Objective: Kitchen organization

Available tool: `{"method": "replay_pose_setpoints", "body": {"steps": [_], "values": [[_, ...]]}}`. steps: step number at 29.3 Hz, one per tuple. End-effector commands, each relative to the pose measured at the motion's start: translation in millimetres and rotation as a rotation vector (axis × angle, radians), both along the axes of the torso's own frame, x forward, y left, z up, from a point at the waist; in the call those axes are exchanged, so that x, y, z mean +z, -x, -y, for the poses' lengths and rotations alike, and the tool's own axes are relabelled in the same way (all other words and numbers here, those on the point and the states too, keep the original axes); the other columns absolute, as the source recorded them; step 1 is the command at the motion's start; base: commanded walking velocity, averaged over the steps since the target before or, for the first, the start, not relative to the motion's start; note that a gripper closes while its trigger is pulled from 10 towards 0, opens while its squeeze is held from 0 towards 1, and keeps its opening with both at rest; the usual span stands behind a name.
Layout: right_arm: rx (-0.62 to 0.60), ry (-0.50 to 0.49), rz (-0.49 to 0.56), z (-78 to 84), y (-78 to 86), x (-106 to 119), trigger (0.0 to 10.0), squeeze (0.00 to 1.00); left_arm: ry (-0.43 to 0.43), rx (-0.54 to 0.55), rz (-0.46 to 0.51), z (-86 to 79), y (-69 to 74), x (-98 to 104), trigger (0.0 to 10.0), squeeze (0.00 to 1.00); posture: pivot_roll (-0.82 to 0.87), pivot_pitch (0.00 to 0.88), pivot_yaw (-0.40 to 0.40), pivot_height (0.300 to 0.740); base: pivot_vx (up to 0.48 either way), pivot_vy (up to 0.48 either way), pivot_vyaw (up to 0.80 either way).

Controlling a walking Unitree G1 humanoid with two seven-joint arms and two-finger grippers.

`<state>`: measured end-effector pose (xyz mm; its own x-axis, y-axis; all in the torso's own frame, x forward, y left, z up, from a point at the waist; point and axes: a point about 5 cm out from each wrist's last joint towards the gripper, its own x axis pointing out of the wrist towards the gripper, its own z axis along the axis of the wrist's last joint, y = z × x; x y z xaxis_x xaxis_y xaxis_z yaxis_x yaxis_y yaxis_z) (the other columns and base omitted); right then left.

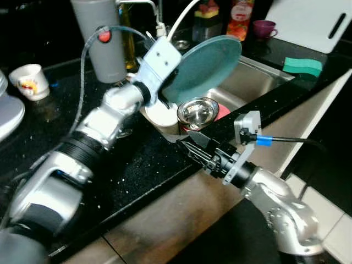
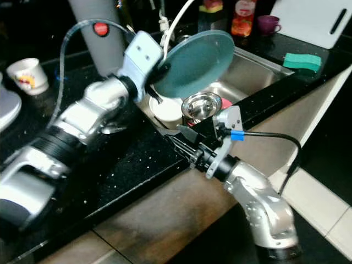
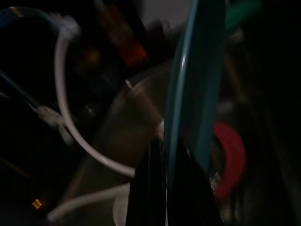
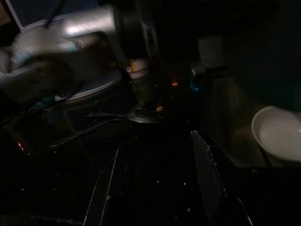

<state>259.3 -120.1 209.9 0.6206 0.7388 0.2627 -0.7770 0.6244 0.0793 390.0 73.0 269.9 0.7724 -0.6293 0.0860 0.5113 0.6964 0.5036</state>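
My left gripper is shut on the rim of a teal plate, held tilted on edge above the steel sink. In the left wrist view the plate's edge runs between the black fingers. Below it in the sink sit a white bowl, a steel bowl and something red. My right gripper is open and empty, low over the black counter's front edge near the sink corner. Its fingers point across the counter toward a fork and spoon.
A grey canister stands behind my left arm, and a white patterned cup sits at the far left. A green sponge, a white cutting board, a purple cup and bottles lie beyond the sink.
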Motion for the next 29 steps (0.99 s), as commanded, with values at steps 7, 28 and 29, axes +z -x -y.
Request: {"method": "replay_pose_setpoints", "body": {"steps": [7, 28, 29], "values": [[0.011, 0.029, -0.030, -3.1, 9.6, -1, 10.0, 0.00, -0.086, 0.001, 0.025, 6.3, -6.9, -16, 10.0, 0.00, -0.06, 0.000, 0.111, 0.740, 0.000, 0.000, 0.00], [-0.012, -0.046, -0.018, -5.3, -4.7, 10, 10.0, 0.00, 0.225, 0.178, 0.277, -58.0, 5.2, 49, 10.0, 0.00, 0.01, 0.000, 0.050, 0.740, 0.000, 0.000, 0.00], [-0.007, -0.044, -0.012, -6.2, -6.0, 10, 10.0, 0.00, 0.245, 0.193, 0.295, -64.0, 10.3, 53, 10.0, 0.00, 0.03, 0.000, 0.038, 0.740, 0.000, 0.000, 0.00]]}}
